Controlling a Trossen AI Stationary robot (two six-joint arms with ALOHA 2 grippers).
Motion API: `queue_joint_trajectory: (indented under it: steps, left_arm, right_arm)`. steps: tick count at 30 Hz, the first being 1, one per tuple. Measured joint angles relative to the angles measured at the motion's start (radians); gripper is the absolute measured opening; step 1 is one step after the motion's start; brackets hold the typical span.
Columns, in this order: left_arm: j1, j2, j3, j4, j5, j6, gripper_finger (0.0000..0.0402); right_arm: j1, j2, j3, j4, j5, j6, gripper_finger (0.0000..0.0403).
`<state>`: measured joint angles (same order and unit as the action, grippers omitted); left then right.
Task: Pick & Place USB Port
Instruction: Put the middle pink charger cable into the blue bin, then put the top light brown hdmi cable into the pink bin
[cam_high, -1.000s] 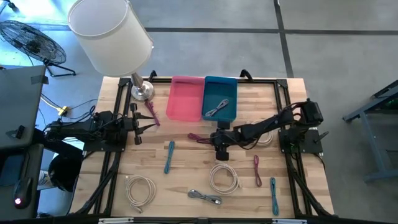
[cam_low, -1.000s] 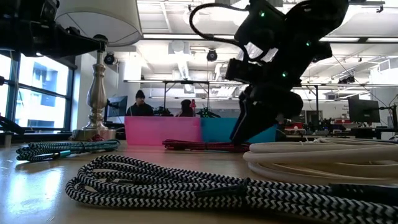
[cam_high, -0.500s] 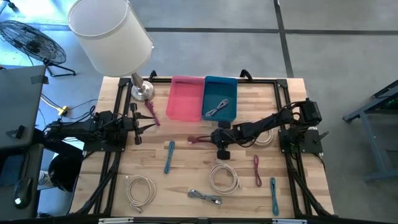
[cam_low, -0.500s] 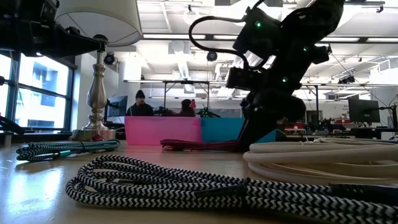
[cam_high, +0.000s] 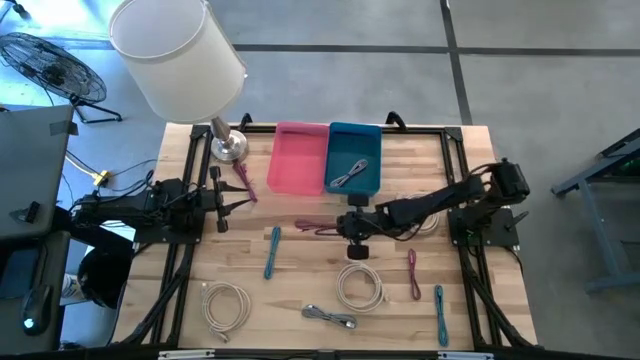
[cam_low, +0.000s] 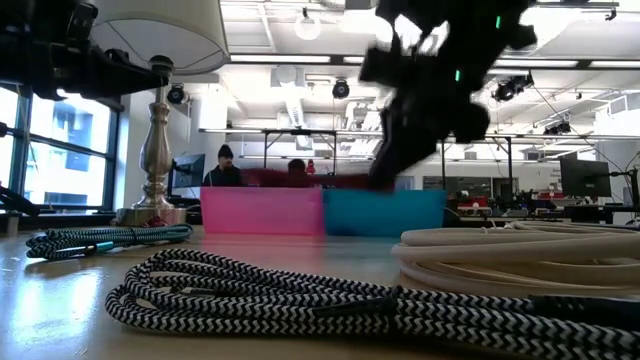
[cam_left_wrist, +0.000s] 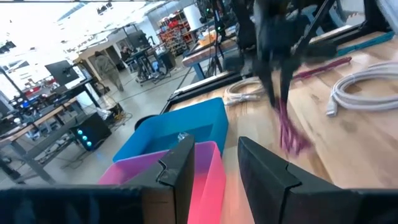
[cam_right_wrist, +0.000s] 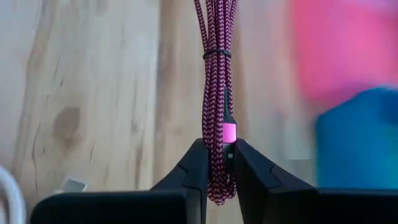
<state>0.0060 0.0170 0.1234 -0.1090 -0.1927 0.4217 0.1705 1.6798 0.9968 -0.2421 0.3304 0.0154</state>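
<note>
Right gripper (cam_right_wrist: 217, 168) is clamped on a bundled maroon braided USB cable (cam_right_wrist: 217, 93), its two dark fingers pinching the bundle just below a pink connector band; only the right wrist view shows this grip clearly. From above, the same gripper (cam_high: 352, 226) sits over the middle of the wooden table (cam_high: 300, 270), just in front of the blue bin (cam_high: 354, 158), with the maroon cable (cam_high: 318, 227) trailing out toward the left arm's side. The low view shows the cable (cam_low: 300, 178) lifted off the table, level with the top of the pink bin (cam_low: 262, 210). Inside the blue bin the overhead camera shows a grey cable (cam_high: 348, 176). Left gripper (cam_high: 222, 205) waits near the lamp base (cam_high: 228, 146), and its fingers (cam_left_wrist: 180, 171) stand slightly apart, holding nothing.
</note>
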Motion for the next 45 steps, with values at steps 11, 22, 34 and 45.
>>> queue_joint_trajectory:
  steps: [11, 22, 34, 45]
  left_arm:
    - [0.000, 0.000, 0.000, 0.005, -0.029, 0.000, 0.0122]
    - [0.000, 0.000, 0.000, 0.003, -0.038, 0.002, 0.0122]
    - [0.000, 0.000, 0.000, -0.032, -0.038, 0.004, 0.0122]
    - [0.000, 0.000, 0.000, -0.043, -0.038, 0.004, 0.0122]
  right_arm:
    - [-0.140, -0.137, 0.209, -0.458, 0.315, 0.002, 0.0040]
    - [-0.444, -0.124, 0.197, -0.521, 0.138, -0.013, 0.0040]
    - [-0.491, -0.114, 0.197, -0.499, -0.045, 0.010, 0.0219]
    - [-0.484, -0.116, 0.197, -0.769, -0.088, 0.114, 0.0241]
